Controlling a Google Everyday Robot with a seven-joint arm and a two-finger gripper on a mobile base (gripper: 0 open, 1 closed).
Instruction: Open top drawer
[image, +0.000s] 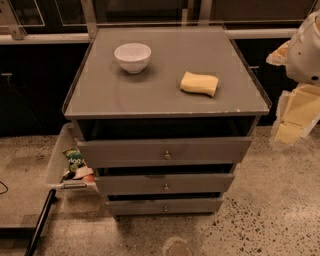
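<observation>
A grey cabinet with three drawers stands in the middle of the camera view. The top drawer (165, 150) has the widest front, with a small round metal knob (166, 155) at its centre. A dark gap shows between its front and the cabinet top (165, 100), and its inside is hidden in shadow. Two narrower-looking drawers (165, 184) sit below it. My gripper (296, 116), pale yellow below a white arm housing (306, 50), is at the right edge. It is to the right of the cabinet, apart from the drawer and its knob.
A white bowl (132, 56) and a yellow sponge (199, 83) sit on the cabinet top. A clear bin (60, 150) with snack packets stands on the floor at the cabinet's left side. A black pole (40, 222) leans at lower left. Dark counters run behind.
</observation>
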